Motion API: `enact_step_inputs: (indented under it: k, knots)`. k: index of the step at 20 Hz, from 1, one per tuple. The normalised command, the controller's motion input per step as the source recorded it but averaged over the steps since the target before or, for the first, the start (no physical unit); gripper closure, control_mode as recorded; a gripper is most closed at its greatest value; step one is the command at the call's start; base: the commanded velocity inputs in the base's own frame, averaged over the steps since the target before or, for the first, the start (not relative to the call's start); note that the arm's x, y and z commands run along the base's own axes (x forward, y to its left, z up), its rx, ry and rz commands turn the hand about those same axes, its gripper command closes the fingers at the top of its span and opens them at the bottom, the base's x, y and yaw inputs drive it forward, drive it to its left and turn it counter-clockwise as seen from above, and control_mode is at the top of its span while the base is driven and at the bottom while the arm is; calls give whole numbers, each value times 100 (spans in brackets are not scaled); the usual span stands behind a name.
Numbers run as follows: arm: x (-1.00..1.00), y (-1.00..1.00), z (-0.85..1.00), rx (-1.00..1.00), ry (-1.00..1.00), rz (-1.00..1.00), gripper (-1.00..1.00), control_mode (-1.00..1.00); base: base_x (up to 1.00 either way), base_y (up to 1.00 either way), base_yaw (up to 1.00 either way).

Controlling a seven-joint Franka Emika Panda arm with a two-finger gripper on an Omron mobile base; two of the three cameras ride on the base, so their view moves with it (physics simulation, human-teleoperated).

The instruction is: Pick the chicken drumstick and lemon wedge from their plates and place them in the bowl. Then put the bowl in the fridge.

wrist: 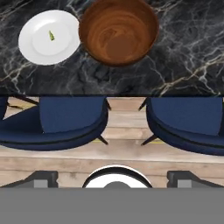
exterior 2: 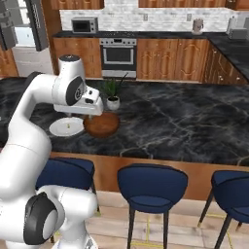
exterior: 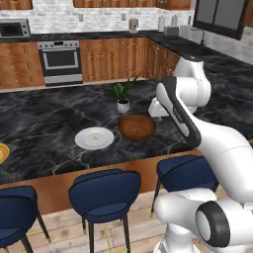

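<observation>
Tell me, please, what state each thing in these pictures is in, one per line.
Bowl: upright on the counter, empty.
White plate: flat on the counter beside the bowl, holding the lemon wedge.
Yellow-rimmed plate: at the picture's edge, contents cannot be told.
End effector: open, holding nothing.
Oven: door shut.
Stools: tucked at the counter, unoccupied.

Both base views look forward and down from behind arm, left and right, sharing bowl [exterior: 137,127] and white plate [exterior: 94,138] on counter [exterior: 44,123]. Hand view looks straight down from high above them.
</observation>
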Motion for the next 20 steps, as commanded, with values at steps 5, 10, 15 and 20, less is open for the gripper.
enact_step_inputs:
  k: [5,10,15,20]
  knots:
    - [0,0,0,0,0,0,-100,100,-7,78,-10]
    - [0,0,0,0,0,0,-100,100,5,81,-8]
    - [0,0,0,0,0,0,-100,100,24,86,0]
    - [0,0,0,0,0,0,-100,100,38,84,0]
